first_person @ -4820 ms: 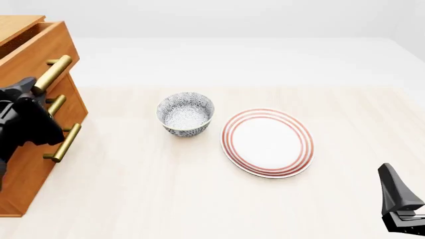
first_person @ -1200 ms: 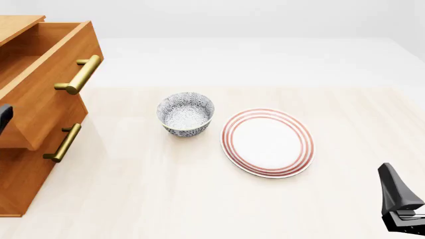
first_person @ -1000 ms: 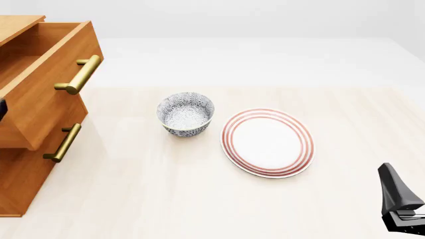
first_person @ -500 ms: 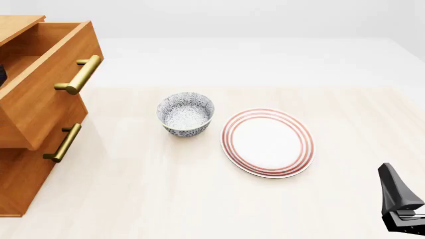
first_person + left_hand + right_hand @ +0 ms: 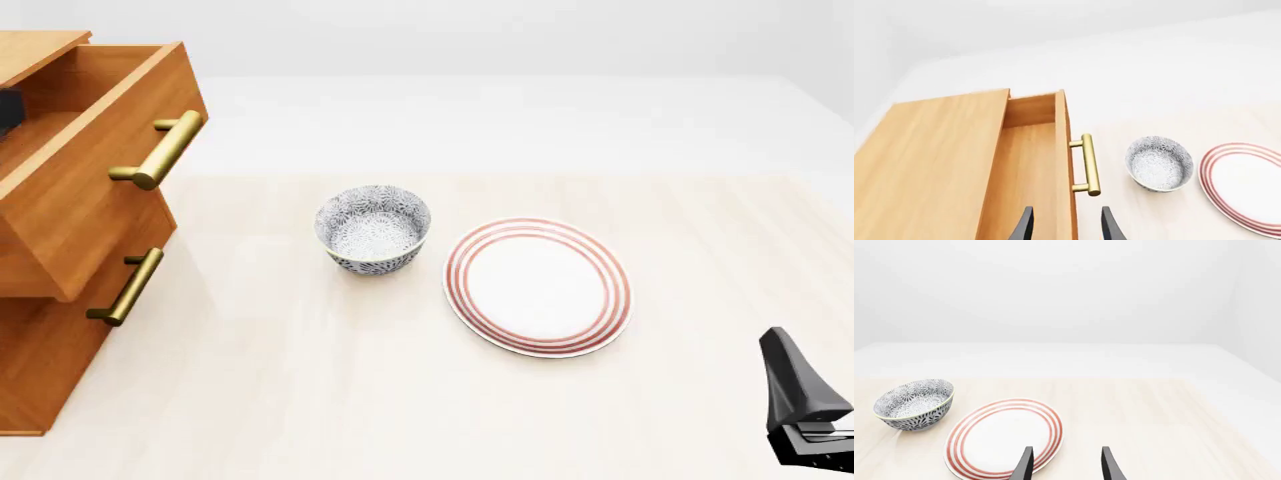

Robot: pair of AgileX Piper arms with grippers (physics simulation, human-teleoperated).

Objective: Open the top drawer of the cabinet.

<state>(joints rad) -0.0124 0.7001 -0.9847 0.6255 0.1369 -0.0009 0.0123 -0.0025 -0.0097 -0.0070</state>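
The top drawer [image 5: 100,160] is standing well out from the cabinet [image 5: 54,350], its front overhanging the two lower drawers and its brass handle [image 5: 163,150] free of any grip; on that evidence the task is reading as essentially done. In the left wrist view the left gripper [image 5: 1065,226] is hovering above the drawer, its fingers [image 5: 1023,227] spread with nothing between them; the drawer's front edge is lying under the gap, the handle just beyond the fingertips and to one side. The right gripper [image 5: 1065,465] is likewise showing parted, empty fingers, with the striped plate [image 5: 1004,437] just ahead of its tips and the patterned bowl [image 5: 915,404] farther off to the side. The chief risk is judged to be the left arm descending or swinging while withdrawing, so that a finger is catching the drawer front and nudging it shut or jolting the cabinet. The left wrist view is giving the drawer's hollow interior and the finger spacing; the front view is showing only a dark sliver of that arm at the frame edge, but is showing the lower handle [image 5: 126,287], which the wrist view is not.
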